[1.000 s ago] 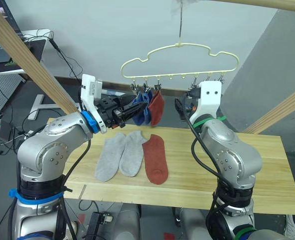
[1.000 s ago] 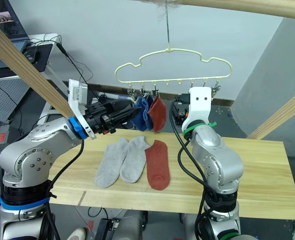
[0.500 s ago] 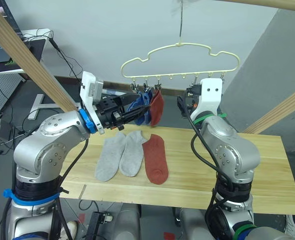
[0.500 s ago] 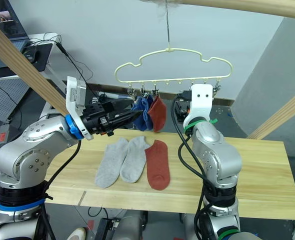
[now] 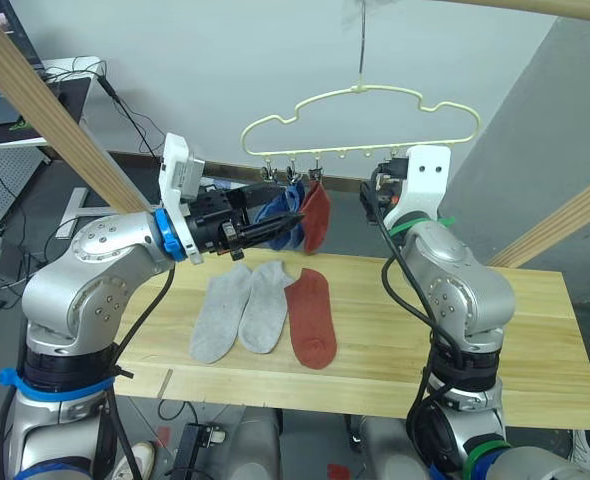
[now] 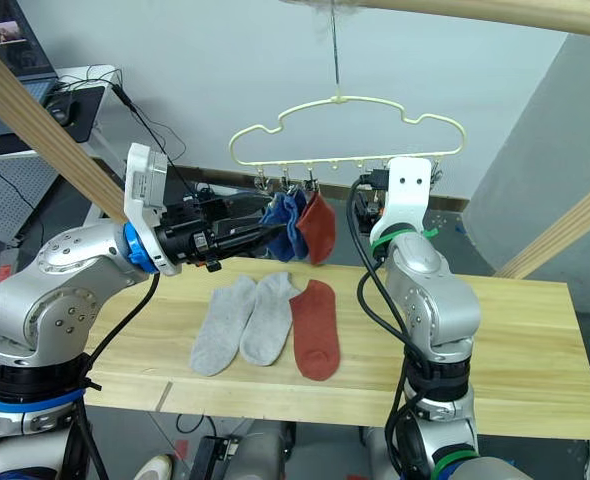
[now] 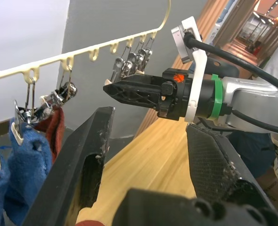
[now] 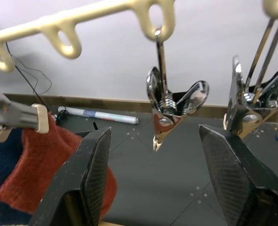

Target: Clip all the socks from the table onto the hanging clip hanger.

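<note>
three socks [image 5: 265,312] on table [image 5: 535,340], clip hanger [image 5: 360,125] above

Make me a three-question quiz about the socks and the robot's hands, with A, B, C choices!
1. Where do the grey socks lie?
A. on the table
B. on the floor
C. on the hanger

2. How many socks hang from the hanger's clips?
A. one
B. three
C. six

3. How are the right gripper's fingers?
A. shut on a red sock
B. shut on a clip
C. open

Answers:
1 A, both grey socks lie flat on the wood beside a red sock.
2 B, two blue socks and one red sock hang there.
3 C, its fingers stand apart either side of an empty metal clip.
</note>
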Tool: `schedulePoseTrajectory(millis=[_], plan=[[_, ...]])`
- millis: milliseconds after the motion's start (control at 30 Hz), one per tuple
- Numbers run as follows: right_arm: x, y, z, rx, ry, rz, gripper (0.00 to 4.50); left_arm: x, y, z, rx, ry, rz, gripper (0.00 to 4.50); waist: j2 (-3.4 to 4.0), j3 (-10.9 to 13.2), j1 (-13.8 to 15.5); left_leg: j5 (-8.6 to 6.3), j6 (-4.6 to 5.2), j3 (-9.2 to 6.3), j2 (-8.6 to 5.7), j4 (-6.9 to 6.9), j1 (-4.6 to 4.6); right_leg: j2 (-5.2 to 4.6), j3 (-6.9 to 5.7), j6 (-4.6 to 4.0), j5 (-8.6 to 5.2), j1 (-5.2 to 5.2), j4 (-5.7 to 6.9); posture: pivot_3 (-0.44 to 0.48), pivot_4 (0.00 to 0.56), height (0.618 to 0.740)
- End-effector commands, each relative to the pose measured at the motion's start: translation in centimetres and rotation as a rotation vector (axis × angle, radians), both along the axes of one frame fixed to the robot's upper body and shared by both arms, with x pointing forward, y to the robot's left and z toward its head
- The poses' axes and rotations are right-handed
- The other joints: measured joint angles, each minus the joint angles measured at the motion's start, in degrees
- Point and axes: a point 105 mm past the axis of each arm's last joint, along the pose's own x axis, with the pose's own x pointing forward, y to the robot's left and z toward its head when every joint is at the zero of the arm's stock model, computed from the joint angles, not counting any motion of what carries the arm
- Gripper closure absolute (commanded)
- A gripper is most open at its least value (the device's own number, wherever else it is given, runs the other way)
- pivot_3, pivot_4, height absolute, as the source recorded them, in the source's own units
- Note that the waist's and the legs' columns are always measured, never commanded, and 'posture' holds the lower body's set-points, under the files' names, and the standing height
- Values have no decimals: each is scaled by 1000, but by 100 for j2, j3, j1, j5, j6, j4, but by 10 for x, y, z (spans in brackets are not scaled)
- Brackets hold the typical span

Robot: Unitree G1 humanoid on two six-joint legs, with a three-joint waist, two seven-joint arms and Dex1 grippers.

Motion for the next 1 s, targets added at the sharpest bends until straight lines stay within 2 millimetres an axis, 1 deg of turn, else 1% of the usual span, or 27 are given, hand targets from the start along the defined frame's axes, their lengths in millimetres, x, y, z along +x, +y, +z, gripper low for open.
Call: schedulePoseTrajectory(millis=[33, 233, 700, 867, 1000], plan=[[-3, 0, 14, 19, -63, -4, 1426, -4, 1, 7, 2, -44, 2, 1719, 0, 0, 0, 0, 0, 0, 1, 0, -1, 0, 0, 0, 0, -1, 0, 106, 324, 740], [0, -1, 14, 15, -62, -4, 1426, -6, 1, 6, -5, -48, 13, 1719, 0, 0, 2, 0, 0, -1, 1, -4, -2, 0, 0, -1, 0, -3, 0, 121, 318, 740], [1, -2, 15, 5, -60, -25, 1426, -4, 1, 7, -16, -64, 14, 1719, 0, 0, 2, 0, 0, -1, 0, -4, -2, 0, -1, -1, 0, -3, 0, 113, 318, 740], [3, -5, 15, -5, -63, -45, 1426, -2, 1, 8, -14, -73, 18, 1719, 0, 0, 2, 0, 0, -1, 1, -4, -2, 0, -1, -1, 0, -3, 0, 115, 309, 740], [4, -6, 18, -12, -68, -52, 1426, -2, 1, 8, -19, -77, 26, 1719, 0, 0, 1, 0, 0, 0, 0, -4, -2, 0, 0, -1, 1, -3, 0, 106, 313, 740]])
